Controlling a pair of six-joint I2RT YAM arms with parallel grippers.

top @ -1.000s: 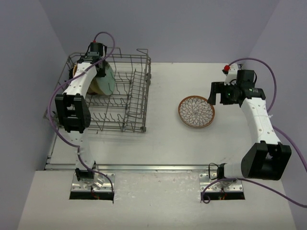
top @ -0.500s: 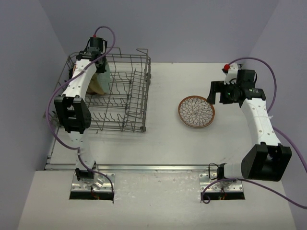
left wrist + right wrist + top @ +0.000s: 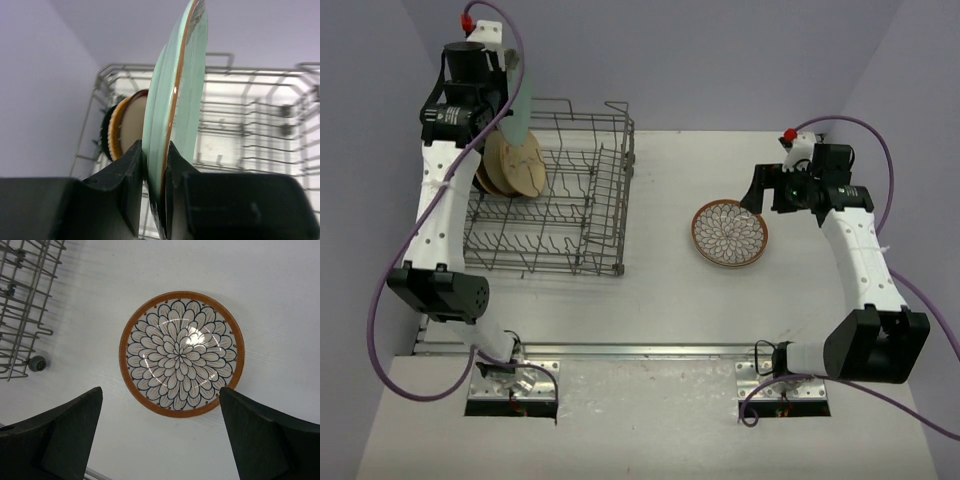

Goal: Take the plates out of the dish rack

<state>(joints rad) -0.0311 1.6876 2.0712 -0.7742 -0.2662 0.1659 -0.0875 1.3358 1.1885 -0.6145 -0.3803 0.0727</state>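
Note:
My left gripper (image 3: pixel 508 95) is shut on the mint green plate (image 3: pixel 521 100) and holds it on edge, lifted above the back left of the dish rack (image 3: pixel 605 205). In the left wrist view the plate (image 3: pixel 175 100) stands between my fingers (image 3: pixel 131 175). Several plates (image 3: pixel 513 165) still stand in the rack's back left; a beige one (image 3: pixel 131 120) and a black one behind it show. The brown-rimmed petal plate (image 3: pixel 730 233) lies flat on the table. My right gripper (image 3: pixel 760 192) is open and empty just above and right of it; the plate (image 3: pixel 182 354) shows between the open jaws.
The rack's raised wire sides and upright tines (image 3: pixel 250 110) stand below and around the lifted plate. The rack's near right corner (image 3: pixel 22 305) reaches toward the petal plate. Purple walls close in left, back and right. A metal rail (image 3: pixel 620 350) runs along the table's near edge.
My left arm has risen high and drawn back, lifting the mint green plate up out of the rack. The right gripper has shifted slightly; the petal plate has not moved.

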